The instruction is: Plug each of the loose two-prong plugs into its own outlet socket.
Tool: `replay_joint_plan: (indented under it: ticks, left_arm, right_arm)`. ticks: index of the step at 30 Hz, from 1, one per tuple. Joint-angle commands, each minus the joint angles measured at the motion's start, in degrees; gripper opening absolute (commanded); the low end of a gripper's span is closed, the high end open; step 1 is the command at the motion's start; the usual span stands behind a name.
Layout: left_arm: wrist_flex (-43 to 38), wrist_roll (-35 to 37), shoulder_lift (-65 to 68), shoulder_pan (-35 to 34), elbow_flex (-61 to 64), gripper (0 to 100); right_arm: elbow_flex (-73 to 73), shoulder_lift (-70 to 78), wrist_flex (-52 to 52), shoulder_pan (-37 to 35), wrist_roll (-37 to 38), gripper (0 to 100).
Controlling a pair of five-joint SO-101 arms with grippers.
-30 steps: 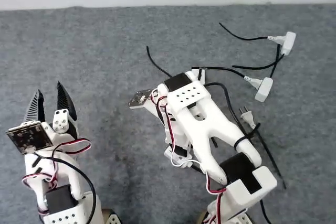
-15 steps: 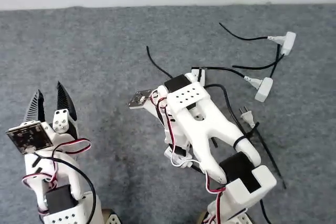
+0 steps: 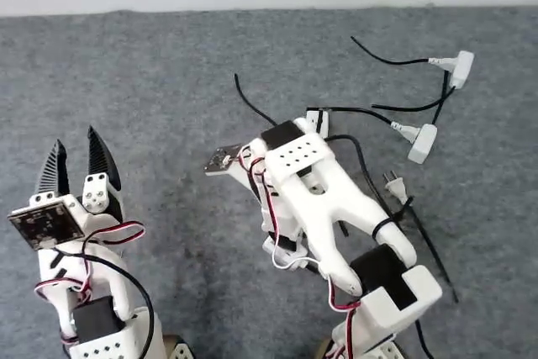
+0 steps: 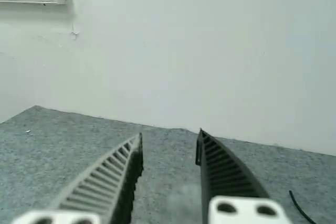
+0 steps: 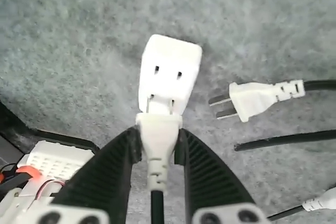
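Note:
My right gripper (image 5: 157, 132) is shut on a white two-prong plug (image 5: 157, 140) with a black cord. The plug's prongs meet the near end of a white outlet socket (image 5: 169, 72), and part of their length shows. A second loose plug (image 5: 255, 98) lies on the carpet beside that socket, also seen as the plug (image 3: 393, 183) from above. In the high view the right arm (image 3: 303, 157) covers its gripper, with the socket's edge (image 3: 317, 121) peeking out. My left gripper (image 3: 74, 157) stands open and empty at the near left, its fingers (image 4: 113, 179) raised off the carpet.
Two more white sockets (image 3: 461, 65) (image 3: 423, 142) with cords attached lie at the far right. Black cables (image 3: 370, 174) curl across the grey carpet (image 3: 168, 81) around the right arm. A white wall (image 4: 184, 40) rises behind the carpet.
The left gripper has shifted slightly up. The right arm has barely moved.

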Motion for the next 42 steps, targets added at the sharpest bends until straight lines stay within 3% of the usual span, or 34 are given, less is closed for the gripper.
replay_joint_plan:
  ticks: [1, 24, 32, 42]
  left_arm:
    - [-1.85, 0.44, 0.44, 0.62, -0.31, 16]
    - [-1.85, 0.44, 0.44, 0.62, -0.31, 16]
    - [-1.85, 0.44, 0.44, 0.62, -0.31, 16]
    - [-1.93, 0.44, 0.44, 0.62, -0.31, 16]
  right_arm:
    - [-0.18, -0.92, 1.01, -0.84, -2.46, 0.9]
    - [1.23, -0.40, -1.19, -0.31, -2.29, 0.9]
    - [1.23, -0.22, -2.51, 3.38, -0.26, 0.9]
    - [1.41, -0.22, -2.42, 0.66, -0.79, 0.9]
